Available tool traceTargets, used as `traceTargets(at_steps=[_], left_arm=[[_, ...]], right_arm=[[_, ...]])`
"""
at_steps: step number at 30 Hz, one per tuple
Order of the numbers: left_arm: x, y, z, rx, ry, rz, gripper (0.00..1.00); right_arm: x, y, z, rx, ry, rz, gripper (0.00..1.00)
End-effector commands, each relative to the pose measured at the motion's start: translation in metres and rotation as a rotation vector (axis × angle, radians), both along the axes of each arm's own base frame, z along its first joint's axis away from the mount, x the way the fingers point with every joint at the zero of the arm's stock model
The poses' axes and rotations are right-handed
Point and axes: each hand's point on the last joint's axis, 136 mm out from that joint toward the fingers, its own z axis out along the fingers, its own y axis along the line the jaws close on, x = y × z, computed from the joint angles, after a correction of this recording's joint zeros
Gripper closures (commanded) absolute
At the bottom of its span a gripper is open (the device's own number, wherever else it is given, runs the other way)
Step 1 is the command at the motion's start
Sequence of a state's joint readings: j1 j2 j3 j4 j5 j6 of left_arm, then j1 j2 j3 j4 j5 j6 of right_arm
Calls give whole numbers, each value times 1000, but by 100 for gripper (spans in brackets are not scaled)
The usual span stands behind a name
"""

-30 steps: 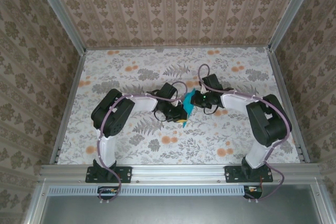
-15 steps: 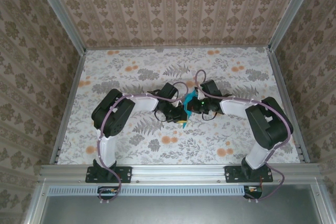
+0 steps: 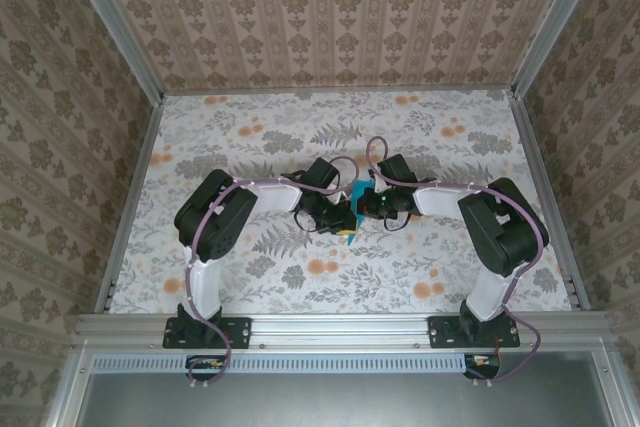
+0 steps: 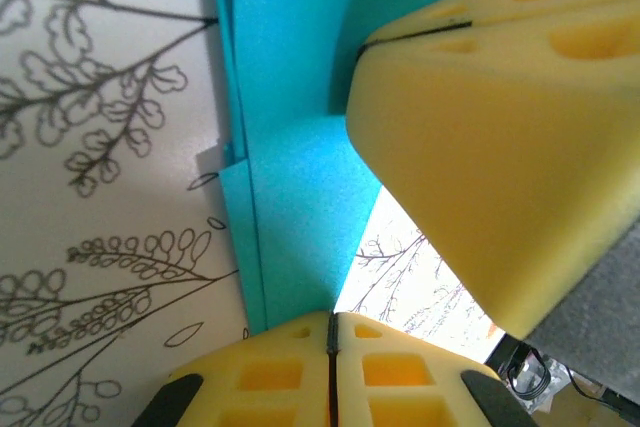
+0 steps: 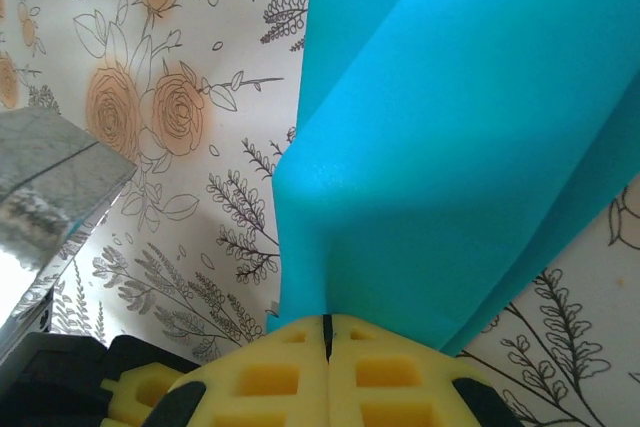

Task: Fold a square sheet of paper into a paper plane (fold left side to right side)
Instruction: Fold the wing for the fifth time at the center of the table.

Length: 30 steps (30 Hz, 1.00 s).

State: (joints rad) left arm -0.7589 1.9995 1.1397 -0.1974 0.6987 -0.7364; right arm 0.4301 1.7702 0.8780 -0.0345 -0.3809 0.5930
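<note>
- Turquoise-blue sheet of paper point(image 3: 357, 193): creased, layered folds, near centre of floral table point(image 3: 250, 127), held between left gripper point(image 3: 346, 227) & right gripper point(image 3: 363, 203).
- L arm: left gripper, yellow foam pads point(image 4: 270, 375) clenched on sheet edge.
- R arm: right gripper pinched tight on the sheet, just beside left gripper.

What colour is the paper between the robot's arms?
The paper is plain turquoise blue with no marks. It shows best in the right wrist view.
</note>
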Motion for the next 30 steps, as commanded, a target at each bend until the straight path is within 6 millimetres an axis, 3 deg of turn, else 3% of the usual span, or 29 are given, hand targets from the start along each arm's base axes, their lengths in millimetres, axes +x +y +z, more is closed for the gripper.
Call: traceTargets(at_steps=[1, 19, 30], left_arm=[[-22, 24, -35, 152, 85, -9, 92], [-25, 26, -40, 160, 96, -7, 92], [-27, 27, -42, 165, 102, -5, 93]], right_arm=[[3, -10, -12, -74, 11, 1, 93], [11, -31, -22, -89, -5, -58, 94], [26, -42, -18, -56, -29, -95, 94]])
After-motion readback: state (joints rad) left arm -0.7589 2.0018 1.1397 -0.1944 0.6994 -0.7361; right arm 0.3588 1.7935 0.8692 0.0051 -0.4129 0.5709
